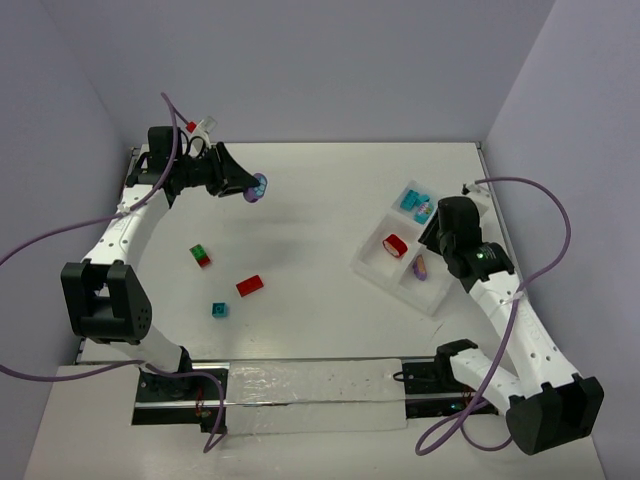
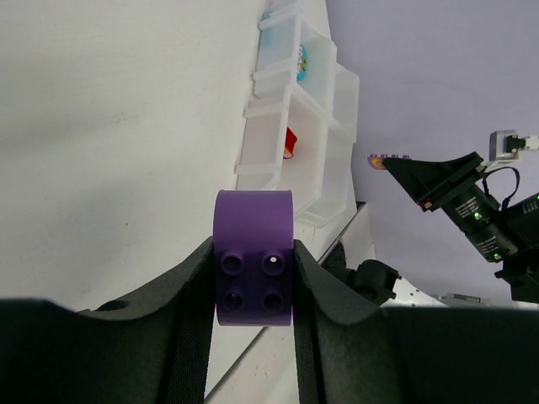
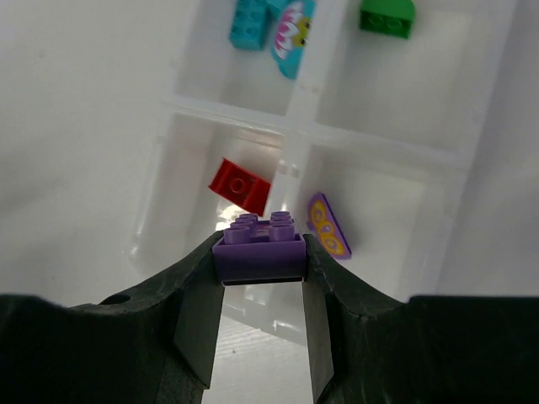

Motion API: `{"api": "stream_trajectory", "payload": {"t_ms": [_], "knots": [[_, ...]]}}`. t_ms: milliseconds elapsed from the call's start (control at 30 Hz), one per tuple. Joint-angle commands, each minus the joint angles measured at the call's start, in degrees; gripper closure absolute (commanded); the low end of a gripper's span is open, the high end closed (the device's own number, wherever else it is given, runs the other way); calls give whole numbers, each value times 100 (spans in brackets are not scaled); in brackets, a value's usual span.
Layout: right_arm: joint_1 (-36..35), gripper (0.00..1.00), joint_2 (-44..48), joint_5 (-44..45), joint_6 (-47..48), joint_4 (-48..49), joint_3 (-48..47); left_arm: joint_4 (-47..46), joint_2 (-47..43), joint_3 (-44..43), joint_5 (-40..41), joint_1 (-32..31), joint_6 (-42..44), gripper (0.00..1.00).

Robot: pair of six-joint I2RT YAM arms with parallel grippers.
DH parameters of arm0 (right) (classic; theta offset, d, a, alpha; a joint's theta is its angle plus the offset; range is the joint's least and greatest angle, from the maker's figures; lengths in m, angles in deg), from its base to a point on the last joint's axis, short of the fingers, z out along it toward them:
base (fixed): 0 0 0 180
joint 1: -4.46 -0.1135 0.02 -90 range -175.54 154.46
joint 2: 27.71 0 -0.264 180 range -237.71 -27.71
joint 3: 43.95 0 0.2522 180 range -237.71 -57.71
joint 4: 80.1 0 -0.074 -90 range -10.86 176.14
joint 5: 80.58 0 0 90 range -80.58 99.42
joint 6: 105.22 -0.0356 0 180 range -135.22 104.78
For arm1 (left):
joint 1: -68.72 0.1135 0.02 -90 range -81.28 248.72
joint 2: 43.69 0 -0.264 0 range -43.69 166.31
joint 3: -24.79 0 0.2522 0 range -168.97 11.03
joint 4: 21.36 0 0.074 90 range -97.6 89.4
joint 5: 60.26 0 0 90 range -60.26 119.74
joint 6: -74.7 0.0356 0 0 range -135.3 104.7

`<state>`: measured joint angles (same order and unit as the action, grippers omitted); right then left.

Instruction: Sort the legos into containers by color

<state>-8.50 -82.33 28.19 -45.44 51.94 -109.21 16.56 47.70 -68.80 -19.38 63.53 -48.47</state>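
The right gripper (image 3: 259, 252) was clamped on a small purple brick (image 3: 257, 240), studs up, and hung over the tray (image 1: 378, 262) at the right of the overhead view. In its wrist view the brick sat just above the divider between the two lower compartments: a red brick (image 3: 240, 185) lay in the lower left one and a flat purple piece (image 3: 327, 223) in the lower right. Teal bricks (image 3: 249, 21) filled the upper left compartment and a green brick (image 3: 387, 17) the upper right.

The left gripper (image 2: 253, 252) was closed on an arched purple brick (image 2: 253, 215), held off the table at the upper left of the overhead view, well apart from the tray.

The step in hand looked like the drop of the right arm's brick. That likely called for a small shift toward the lower right compartment before the jaws parted, or the brick might catch the divider or fall in with the red. The left arm's brick would then need carrying across to the same compartment. A green and red pair (image 1: 200, 256), a red block (image 1: 250, 285) and a teal block (image 1: 218, 309) lay unsorted at left centre
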Motion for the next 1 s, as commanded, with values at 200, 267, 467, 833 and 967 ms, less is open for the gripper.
{"api": "stream_trajectory", "payload": {"t_ms": [200, 267, 467, 833, 967], "knots": [[402, 97, 228, 391, -1180, -477, 828, 204, -227, -34, 139, -9, 198, 100], [473, 92, 142, 291, -1188, -400, 876, 170, -253, -23, 131, -8, 172, 100], [577, 48, -47, 207, -1173, -284, 947, 223, -261, -25, 192, -14, 209, 100], [592, 23, -339, -64, -744, -211, 540, 412, -192, -259, 243, -9, 292, 100], [584, 23, -282, -573, -290, -79, 103, 402, -179, -287, 297, -17, 272, 100]]}}
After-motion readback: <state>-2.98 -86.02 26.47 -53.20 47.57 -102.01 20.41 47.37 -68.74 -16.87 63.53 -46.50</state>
